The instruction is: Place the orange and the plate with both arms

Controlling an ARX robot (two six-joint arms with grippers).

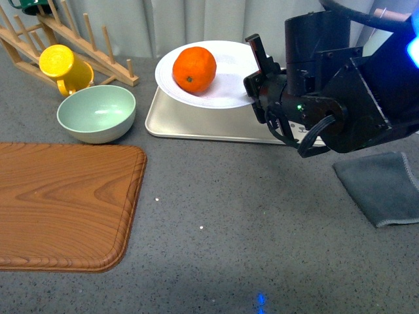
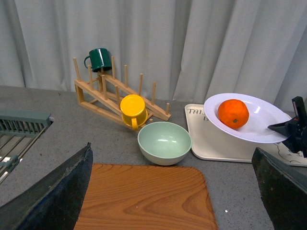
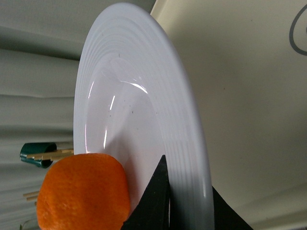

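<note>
The orange (image 1: 194,69) sits in the well of the plate (image 1: 222,85), toward the side away from my right claw (image 1: 262,82). The plate is lifted and tilted above the beige tray (image 1: 196,121), its far edge raised, and I see no part of it resting on the tray. My right claw pinches the plate's rim, one finger over the top and one beneath; the right wrist view shows the ribbed rim (image 3: 192,143) wedged between the dark fingertips (image 3: 156,201), with the orange (image 3: 84,191) close beside them.

My left claw shows only as two dark fingers (image 2: 53,191) at the edges of its own wrist view, spread wide and holding nothing, well back above the wooden board (image 1: 65,203).

The main risk, as I judge it, is the fruit rolling. The plate is held by one edge only, so any extra tilt or jerk could send the orange over the rim and onto the surface (image 1: 262,216). The thin pinch on a smooth rim could also slip, dropping the plate onto the tray or against the pale green bowl (image 1: 97,112) just beside it. The yellow mug (image 1: 62,65) and wooden rack (image 1: 98,55) stand further off; a wide swing left could reach them.
</note>
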